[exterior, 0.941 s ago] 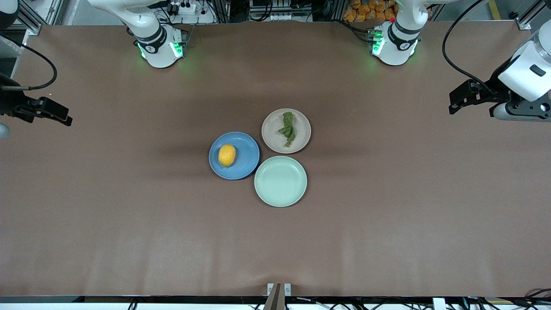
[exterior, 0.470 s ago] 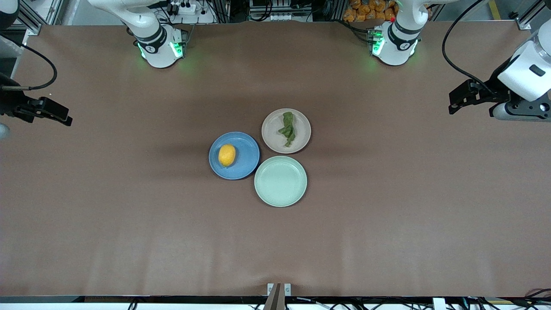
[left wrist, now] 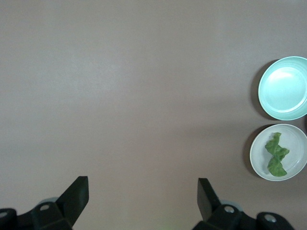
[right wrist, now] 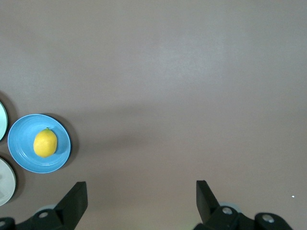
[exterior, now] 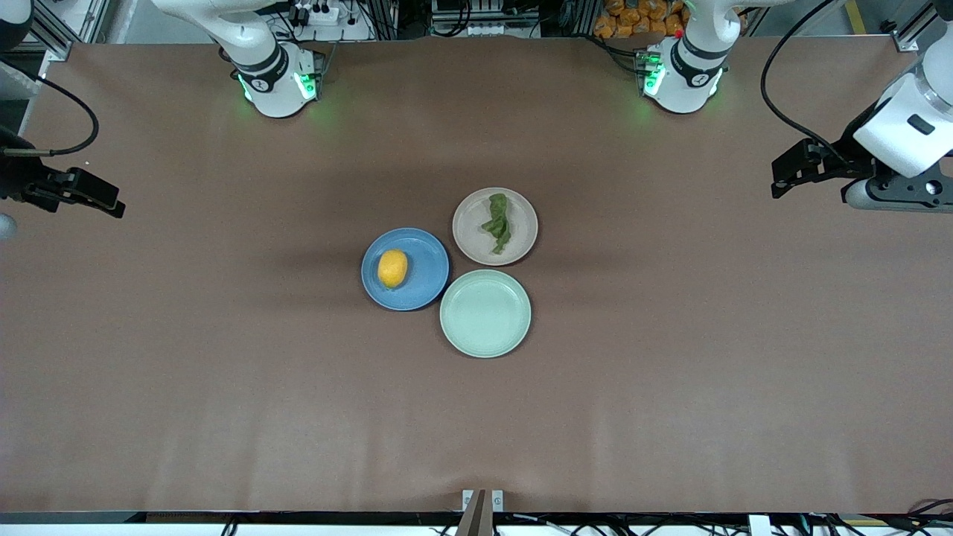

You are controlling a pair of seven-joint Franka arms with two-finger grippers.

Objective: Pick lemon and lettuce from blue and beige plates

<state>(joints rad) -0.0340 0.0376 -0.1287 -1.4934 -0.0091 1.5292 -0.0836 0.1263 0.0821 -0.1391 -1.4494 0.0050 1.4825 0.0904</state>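
The lemon [exterior: 392, 268] [right wrist: 45, 143] lies on the blue plate [exterior: 429, 274] [right wrist: 19, 139] in the middle of the table. Beside it, the lettuce [exterior: 496, 222] [left wrist: 277, 154] rests on the beige plate [exterior: 469, 223] [left wrist: 259, 154], which sits farther from the front camera. My left gripper [exterior: 791, 170] [left wrist: 142, 184] hangs open and empty over bare table at the left arm's end, well apart from the plates. Over the right arm's end of the table, my right gripper [exterior: 104, 199] [right wrist: 141, 188] is also open and holds nothing.
An empty mint-green plate [exterior: 485, 313] [left wrist: 285, 88] touches both other plates and is the nearest of them to the front camera. The brown table surface [exterior: 223, 372] spreads wide around the plates. Both arm bases stand along the table's edge farthest from the front camera.
The left gripper has drifted slightly toward the plates. The right arm, plates, lemon and lettuce have not moved.
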